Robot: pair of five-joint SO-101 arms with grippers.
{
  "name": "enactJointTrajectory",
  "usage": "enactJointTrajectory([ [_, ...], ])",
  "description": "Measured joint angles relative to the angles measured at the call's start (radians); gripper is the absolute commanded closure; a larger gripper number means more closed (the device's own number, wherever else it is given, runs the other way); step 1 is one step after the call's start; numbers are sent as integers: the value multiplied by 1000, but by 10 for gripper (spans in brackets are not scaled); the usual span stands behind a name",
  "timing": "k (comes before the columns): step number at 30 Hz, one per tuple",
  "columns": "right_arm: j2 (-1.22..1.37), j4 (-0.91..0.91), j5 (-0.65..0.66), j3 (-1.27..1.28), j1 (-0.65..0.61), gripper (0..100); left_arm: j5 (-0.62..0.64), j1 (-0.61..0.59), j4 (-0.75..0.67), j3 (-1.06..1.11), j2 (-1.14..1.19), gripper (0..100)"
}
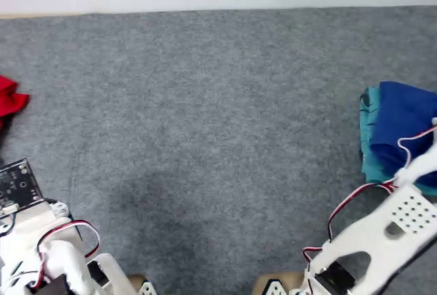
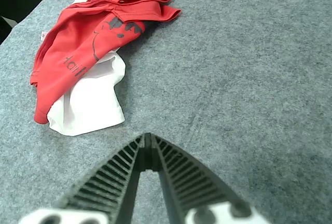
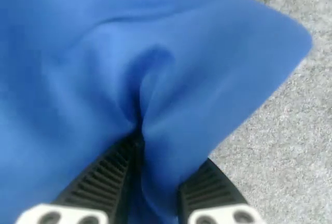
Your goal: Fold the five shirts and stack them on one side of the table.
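A crumpled red shirt [image 2: 98,32] lies on top of a white shirt [image 2: 93,99] on the grey table; its corner shows at the left edge in the high view [image 1: 10,97]. My left gripper [image 2: 148,138] hovers short of this pile, shut and holding nothing. At the right edge a blue shirt [image 1: 403,124] rests on a folded teal shirt [image 1: 371,151]. My right gripper [image 3: 137,136] is shut on a fold of the blue shirt [image 3: 155,53], its tips buried in the cloth.
The grey felt table [image 1: 218,117] stretches wide between the two piles. The left arm's base and circuit board [image 1: 20,186] sit at the near left. The right arm's white link [image 1: 382,233] angles toward the blue shirt.
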Motion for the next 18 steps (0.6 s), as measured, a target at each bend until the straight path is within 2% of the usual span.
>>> enactJointTrajectory([
  [7, -2, 61, 0, 0, 2, 752, 0, 0, 0, 0, 0, 996],
  [18, -121, 247, -55, -287, 6, 740, 0, 0, 0, 0, 0, 996],
])
